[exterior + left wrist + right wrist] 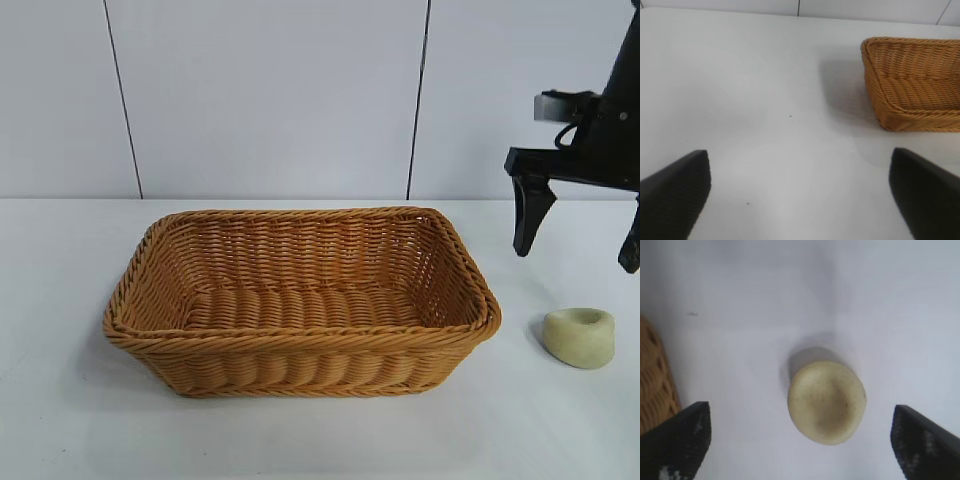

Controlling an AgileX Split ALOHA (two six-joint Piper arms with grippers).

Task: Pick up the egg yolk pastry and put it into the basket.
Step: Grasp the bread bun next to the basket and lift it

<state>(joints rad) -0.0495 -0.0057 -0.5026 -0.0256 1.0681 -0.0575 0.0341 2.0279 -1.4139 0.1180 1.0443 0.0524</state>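
Note:
The egg yolk pastry (580, 336) is a small pale cream-yellow lump with a dimpled top, lying on the white table just right of the basket (300, 300). The basket is large, woven, orange-brown and has nothing in it. My right gripper (578, 250) hangs open above the pastry, clear of it, with its fingers spread wide. In the right wrist view the pastry (826, 401) lies between the two fingertips (677, 440). My left gripper (800, 200) is open over bare table, out of the exterior view, with the basket's corner (912, 82) farther off.
The white table (60, 400) extends around the basket. A pale panelled wall (270, 90) stands behind it. The basket's edge (652, 385) shows close to one side of the right gripper.

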